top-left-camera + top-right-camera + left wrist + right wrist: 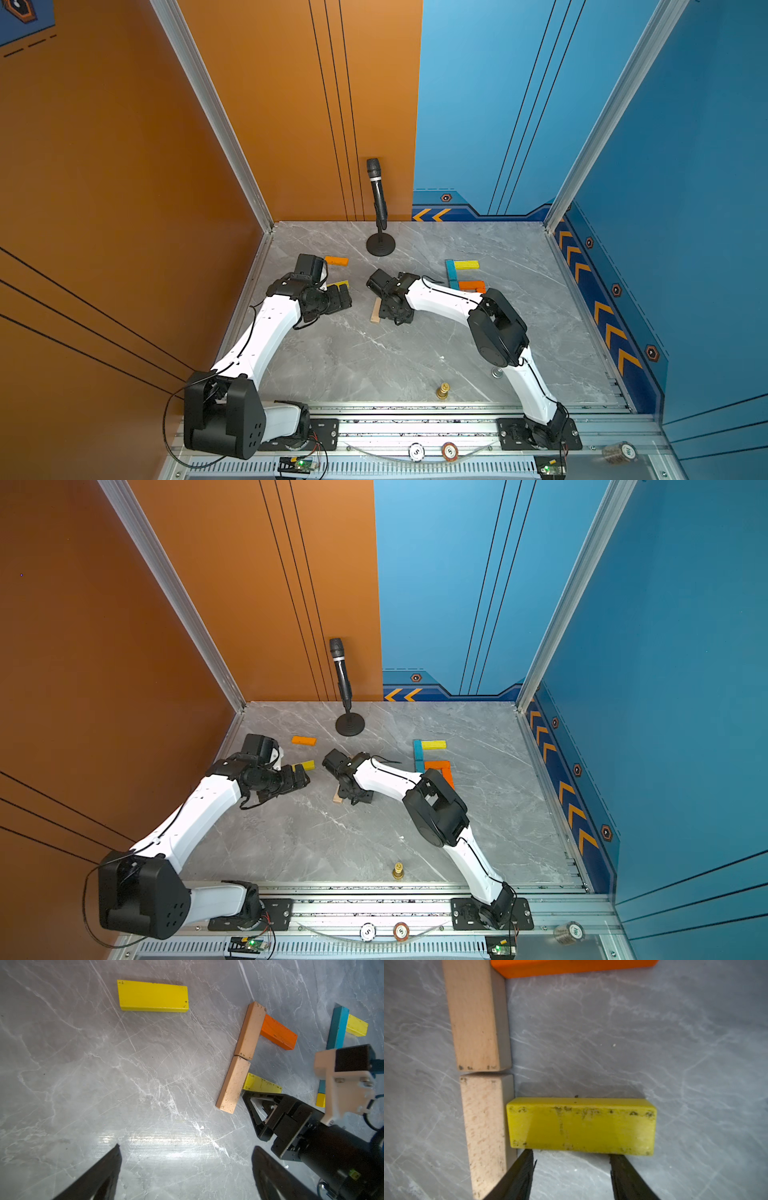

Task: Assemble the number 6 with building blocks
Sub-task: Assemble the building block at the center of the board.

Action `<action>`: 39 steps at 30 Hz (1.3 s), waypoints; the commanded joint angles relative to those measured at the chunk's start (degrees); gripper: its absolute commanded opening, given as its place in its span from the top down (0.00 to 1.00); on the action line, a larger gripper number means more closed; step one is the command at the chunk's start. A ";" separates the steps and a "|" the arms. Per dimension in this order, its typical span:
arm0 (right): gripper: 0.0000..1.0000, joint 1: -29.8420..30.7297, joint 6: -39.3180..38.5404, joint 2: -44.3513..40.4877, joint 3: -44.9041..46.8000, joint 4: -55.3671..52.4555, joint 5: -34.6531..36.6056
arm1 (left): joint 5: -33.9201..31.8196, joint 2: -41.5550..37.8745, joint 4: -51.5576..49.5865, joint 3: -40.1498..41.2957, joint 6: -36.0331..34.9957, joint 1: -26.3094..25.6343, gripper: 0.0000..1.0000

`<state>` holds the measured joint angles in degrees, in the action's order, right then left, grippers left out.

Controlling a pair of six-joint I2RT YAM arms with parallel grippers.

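The six is half built, mid-surface [374, 365]. One tan block [473, 1014] butts end to end with a second tan block [483, 1130] to make the spine. An orange block [571, 966] juts from the top end, and a yellow block [581, 1126] sits square against the second tan block as the middle bar.

The right hand [572, 1159] is part open and grips nothing, its tips right at that yellow block's long side. The left hand [187, 1146] gapes wide and empty near a spare yellow block [152, 996].

By my reckoning the loop's closing side and bottom bar are left to lay. A spare orange block [336, 261] waits nearby.
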<state>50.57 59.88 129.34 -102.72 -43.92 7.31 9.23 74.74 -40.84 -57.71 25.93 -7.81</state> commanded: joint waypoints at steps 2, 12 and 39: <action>0.41 -0.75 0.42 3.47 -1.56 -1.07 0.50 | 1.13 -0.05 0.10 0.98 0.16 0.36 0.02; 0.41 -1.36 0.43 4.36 -2.60 -1.03 1.00 | 1.45 -0.09 0.31 1.10 0.13 0.41 0.02; 0.43 -6.79 -13.08 -16.39 9.22 0.41 2.14 | 0.22 1.32 0.76 1.42 -0.44 0.52 0.02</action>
<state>45.87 52.36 112.66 -97.32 -42.81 6.94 10.28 74.96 -40.05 -57.17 25.93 -7.81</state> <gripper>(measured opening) 0.571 0.977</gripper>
